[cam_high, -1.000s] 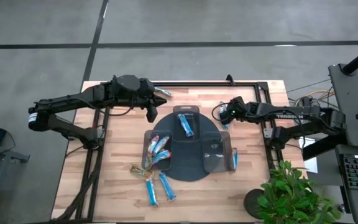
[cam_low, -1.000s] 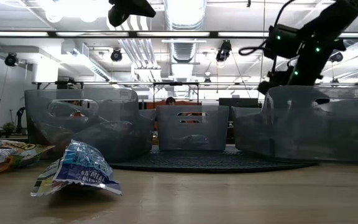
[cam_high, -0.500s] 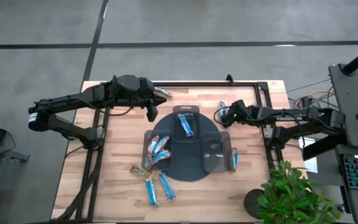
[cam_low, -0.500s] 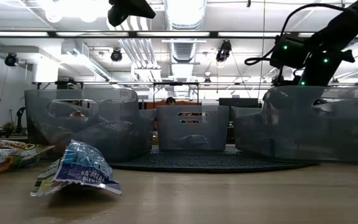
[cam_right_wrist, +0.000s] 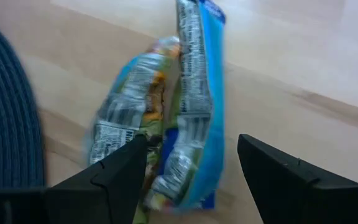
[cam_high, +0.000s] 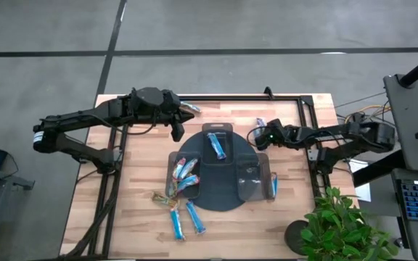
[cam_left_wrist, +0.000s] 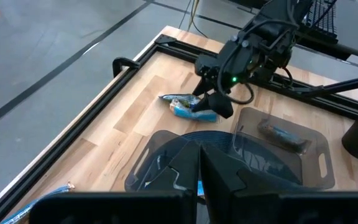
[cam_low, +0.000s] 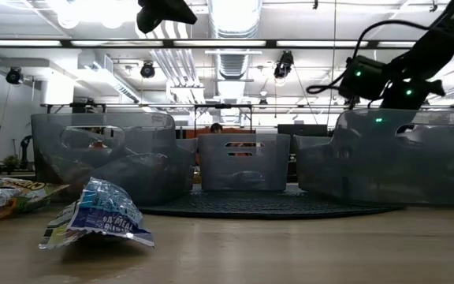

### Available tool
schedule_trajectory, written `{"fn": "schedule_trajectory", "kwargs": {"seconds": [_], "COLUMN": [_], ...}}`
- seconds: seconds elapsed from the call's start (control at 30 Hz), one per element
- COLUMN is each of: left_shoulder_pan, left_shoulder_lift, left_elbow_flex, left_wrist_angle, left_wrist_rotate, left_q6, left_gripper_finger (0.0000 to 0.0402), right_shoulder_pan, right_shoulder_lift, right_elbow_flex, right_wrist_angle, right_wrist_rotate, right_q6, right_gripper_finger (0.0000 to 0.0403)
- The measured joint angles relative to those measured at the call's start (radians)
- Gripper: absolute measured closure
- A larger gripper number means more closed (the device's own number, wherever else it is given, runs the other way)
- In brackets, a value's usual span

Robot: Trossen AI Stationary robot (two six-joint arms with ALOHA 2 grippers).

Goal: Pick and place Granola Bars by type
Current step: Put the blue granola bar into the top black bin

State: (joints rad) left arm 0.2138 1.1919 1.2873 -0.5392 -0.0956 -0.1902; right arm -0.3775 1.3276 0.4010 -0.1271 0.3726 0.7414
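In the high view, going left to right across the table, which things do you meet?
Left gripper → left bin with bars → blue bar in the middle bin → right gripper → blue bar beside the right bin.

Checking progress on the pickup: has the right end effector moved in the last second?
Yes. In the high view the right end effector has lowered beside the dark round tray's upper right edge, jaws open over the blue granola bar.

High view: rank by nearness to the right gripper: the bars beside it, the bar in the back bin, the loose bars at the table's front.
1. Bars beside the right gripper: bars under its open fingers.
2. Back bin bar, toward the left arm.
3. Front loose bars, far across the tray.
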Motion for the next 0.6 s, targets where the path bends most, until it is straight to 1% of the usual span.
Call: {"fn": "schedule_trajectory", "kwargs": {"seconds": [0.17,0.27,0.33,0.43,0.6], "left_shoulder_pan": [0.0,0.0,0.0,0.0,0.0], "left_shoulder_lift": [0.0,0.0,0.0,0.0,0.0], "left_elbow_flex": [0.0,0.0,0.0,0.0,0.0], "left_wrist_angle": [0.0,0.0,0.0,0.0,0.0], "left_wrist_rotate": [0.0,0.0,0.0,0.0,0.0], "left_q6": [-0.002,-0.003,-0.003,-0.004,-0.009], "left_gripper_finger": [0.0401,0.0401,0.0401,0.0401,0.0401], "right_shoulder_pan": [0.0,0.0,0.0,0.0,0.0], "right_shoulder_lift": [0.11,0.14,0.144,0.145,0.145], "right_elbow_flex": [0.018,0.042,0.056,0.069,0.078], "right_wrist_angle": [0.073,0.073,0.065,0.06,0.06], "right_wrist_rotate": [0.002,0.008,0.006,-0.003,-0.015], "right_q6": [0.018,0.021,0.018,0.002,-0.017], "right_gripper_finger": [0.0161,0.0164,0.0174,0.0205,0.0283]}}
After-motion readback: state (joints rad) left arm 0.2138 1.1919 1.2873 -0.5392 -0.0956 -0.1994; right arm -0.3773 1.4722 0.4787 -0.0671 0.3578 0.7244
